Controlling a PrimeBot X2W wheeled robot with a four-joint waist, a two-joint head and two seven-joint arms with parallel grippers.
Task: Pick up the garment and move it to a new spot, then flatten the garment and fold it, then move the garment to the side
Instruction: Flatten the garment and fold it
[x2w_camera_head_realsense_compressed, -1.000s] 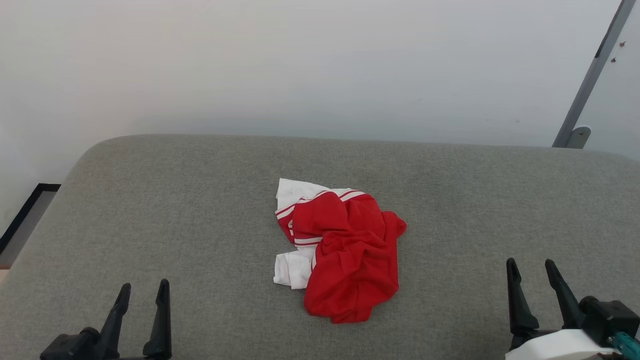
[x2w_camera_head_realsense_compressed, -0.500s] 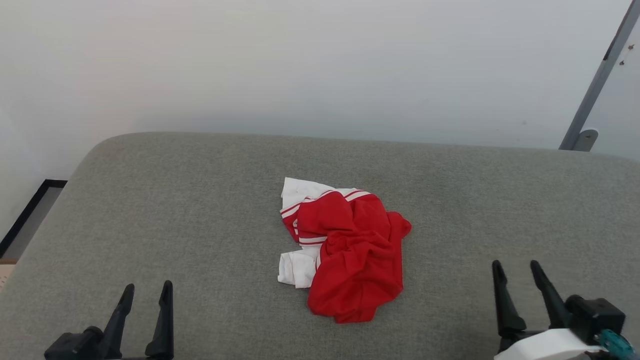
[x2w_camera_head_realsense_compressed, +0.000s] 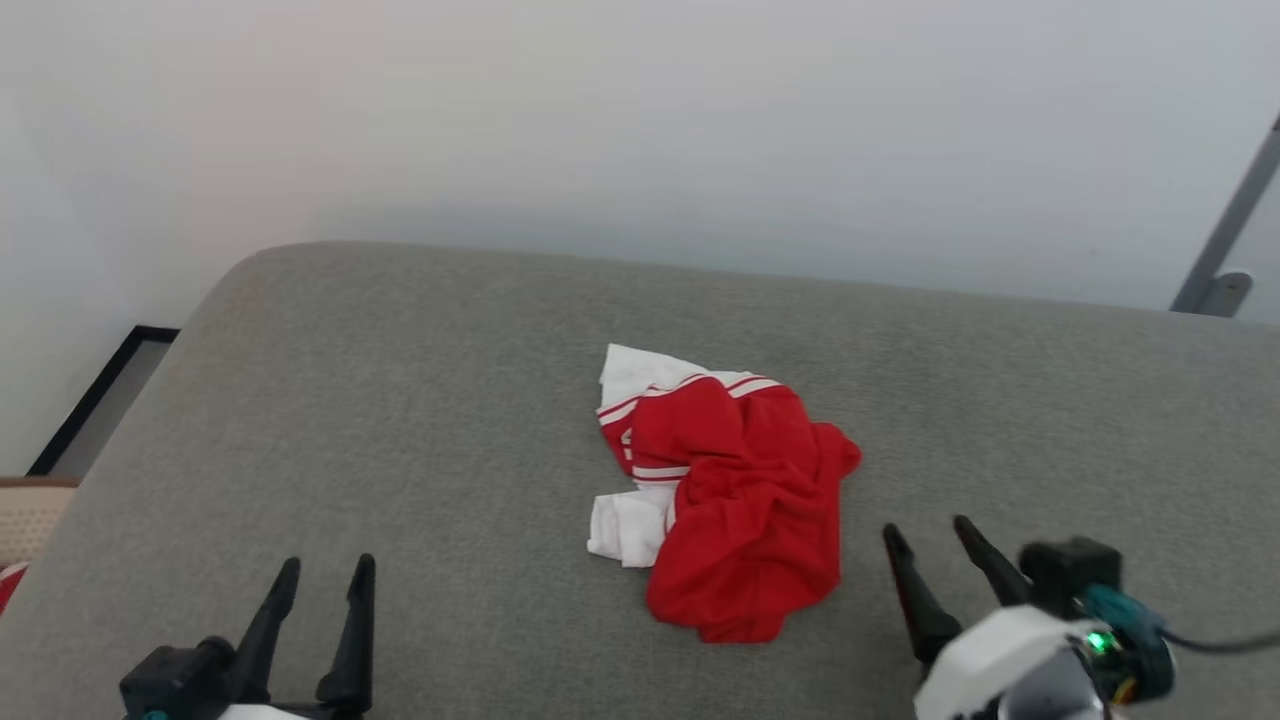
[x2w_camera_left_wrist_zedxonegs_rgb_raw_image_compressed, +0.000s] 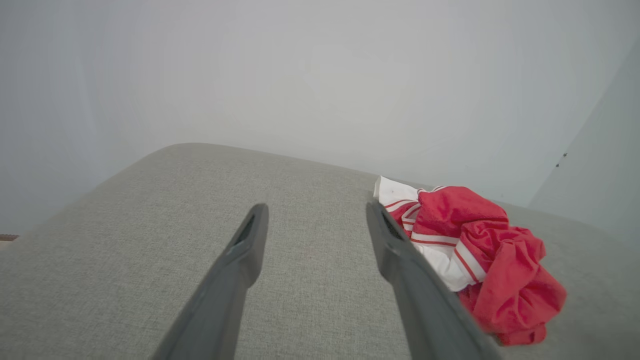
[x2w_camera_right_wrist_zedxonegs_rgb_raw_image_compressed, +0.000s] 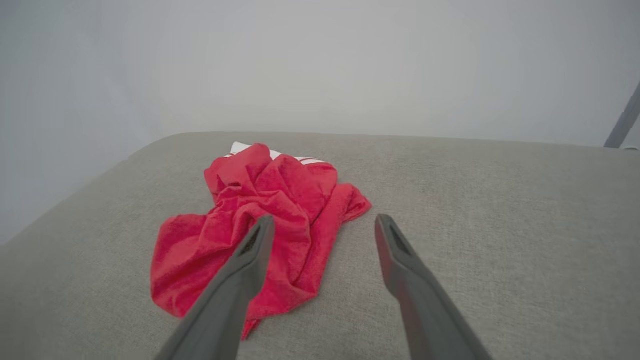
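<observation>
Right hand, fingers spread and empty, sits low at the near edge, close to the garment's red hem. Equally spread, the left hand is well apart. Crumpled mid-worktop, the garment lies ahead-left of the right hand, its long axis running near to far, white sleeves farthest.
</observation>
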